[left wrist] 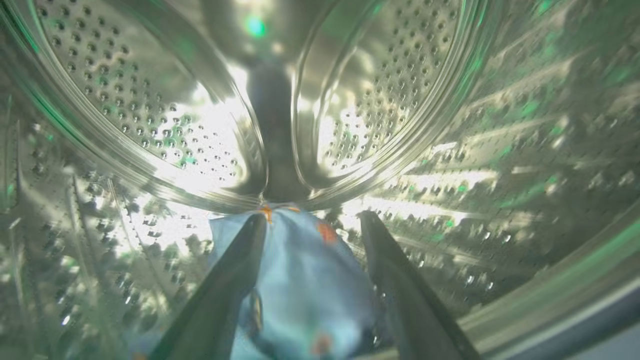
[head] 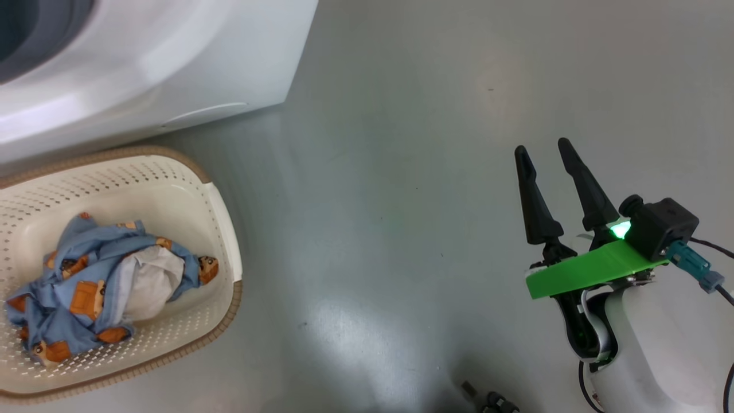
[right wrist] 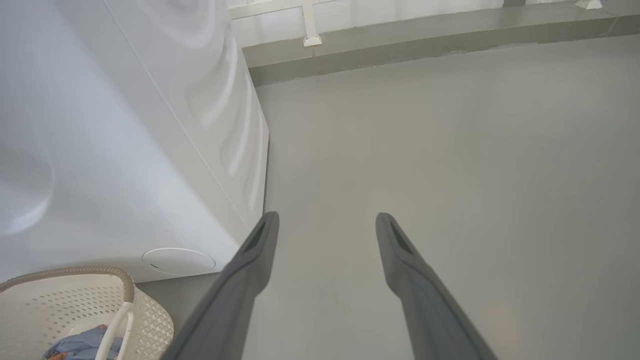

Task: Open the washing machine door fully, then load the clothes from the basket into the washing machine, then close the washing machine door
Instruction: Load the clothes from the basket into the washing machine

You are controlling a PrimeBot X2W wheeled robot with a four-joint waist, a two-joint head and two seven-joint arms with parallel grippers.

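Pointing into the perforated steel drum (left wrist: pixel 125 100) of the washing machine (head: pixel 143 69), the left gripper (left wrist: pixel 316 217) has its fingers parted, with a light-blue printed garment (left wrist: pixel 300 280) lying between them. More clothes (head: pixel 86 275) sit bunched in the basket (head: pixel 225 229) beside the machine. The right gripper (head: pixel 542 146), fingers also apart and empty, hovers over the grey floor (head: pixel 401 172).
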